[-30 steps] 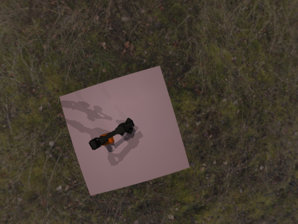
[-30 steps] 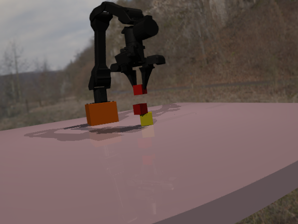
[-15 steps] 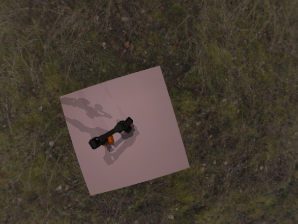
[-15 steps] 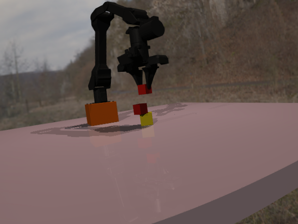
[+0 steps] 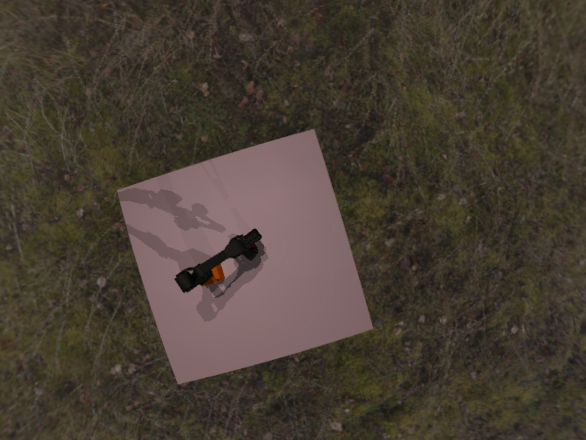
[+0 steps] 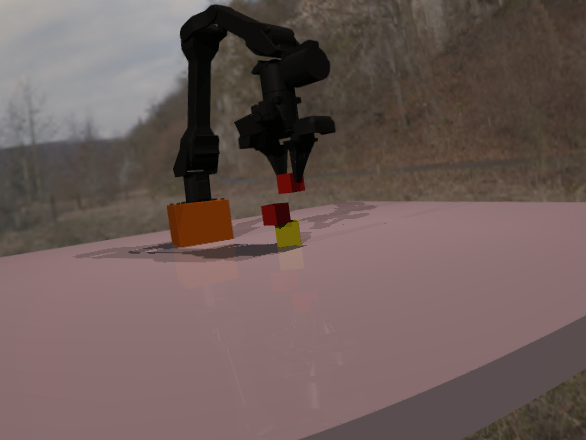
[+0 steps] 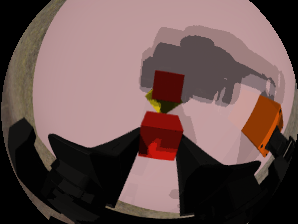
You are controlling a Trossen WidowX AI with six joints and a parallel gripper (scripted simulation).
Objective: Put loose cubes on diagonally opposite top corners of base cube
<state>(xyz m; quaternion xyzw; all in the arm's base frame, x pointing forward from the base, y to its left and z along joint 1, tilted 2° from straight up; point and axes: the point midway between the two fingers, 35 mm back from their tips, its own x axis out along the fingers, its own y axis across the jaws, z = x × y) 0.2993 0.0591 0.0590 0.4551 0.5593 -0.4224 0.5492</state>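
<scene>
The yellow base cube (image 6: 288, 236) (image 7: 155, 103) stands on the table. A dark red cube (image 6: 272, 215) (image 7: 168, 86) sits level on its top, offset over one corner and overhanging it; it hides part of the base cube's top. My gripper (image 6: 293, 176) (image 7: 160, 135) is shut on the other red cube (image 6: 286, 184) (image 7: 161, 124), with one finger on each side. The held cube looks about level and hangs above the placed cube's height, a little to the right of it in the exterior view, with clear air below. In the top view the arm hides nearly all of the cubes.
The orange block (image 5: 217, 273) (image 6: 202, 222) (image 7: 260, 120) under the arm's base stands to the left of the stack in the exterior view. The pink table (image 5: 300, 200) (image 6: 400, 280) (image 7: 90, 65) carries the arm's dark shadows around the stack.
</scene>
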